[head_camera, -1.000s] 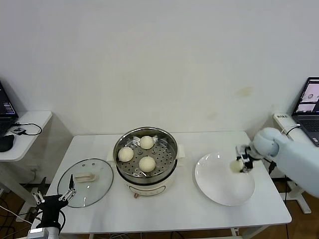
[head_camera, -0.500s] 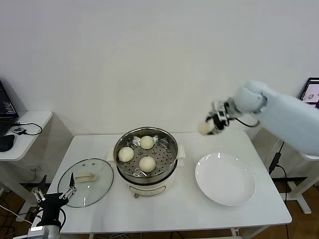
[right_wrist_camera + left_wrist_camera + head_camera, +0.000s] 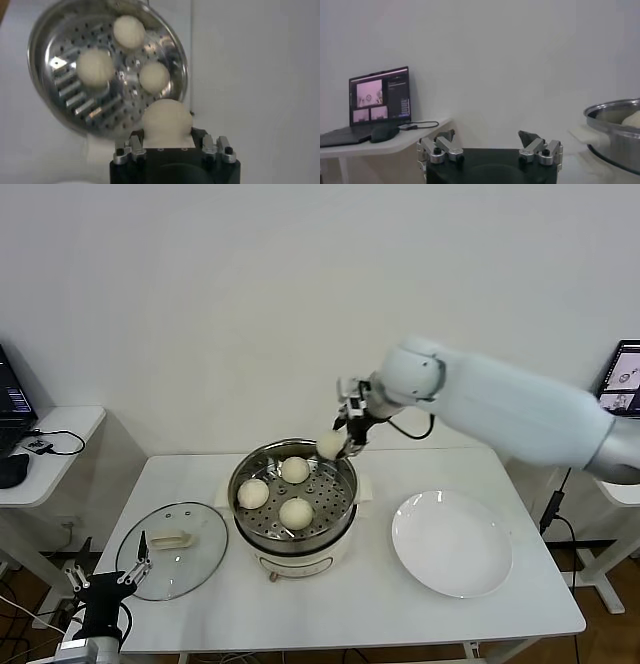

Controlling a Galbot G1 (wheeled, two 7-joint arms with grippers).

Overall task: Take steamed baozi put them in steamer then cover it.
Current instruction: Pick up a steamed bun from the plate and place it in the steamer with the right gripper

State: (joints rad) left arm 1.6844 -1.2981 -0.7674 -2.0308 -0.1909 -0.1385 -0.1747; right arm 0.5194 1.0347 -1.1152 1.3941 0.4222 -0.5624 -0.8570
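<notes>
Four baozi are counted: three lie on the perforated tray of the steamer (image 3: 292, 499), and the fourth baozi (image 3: 330, 445) is clenched in the right hand (image 3: 341, 443), held in the air over the steamer's back right rim. The three resting ones are set in a triangle, one toward the back (image 3: 294, 470), one at the left (image 3: 252, 494) and one at the front (image 3: 295, 512). One steamer stands near the middle of the counter (image 3: 360, 604). One cover (image 3: 172, 563) lies flat near the counter's front left corner, its cream handle up. One plate (image 3: 451, 544) lies toward the right edge and is bare.

A second ago the carried baozi was held low over the plate; half a second ago it was raised above the counter's back edge, right of the steamer; now it has been brought to the steamer's rim.

The left hand (image 3: 104, 584) is parked beside the counter's front left corner, released, with its fingers spread wide. In the left wrist view those fingers (image 3: 536, 146) are seen apart, with the steamer's rim (image 3: 615, 111) at the side and a laptop (image 3: 379, 101) on a side desk. In the right wrist view the held baozi (image 3: 167, 120) is seen from above, pinched between the right hand's jaws over the tray's edge.
</notes>
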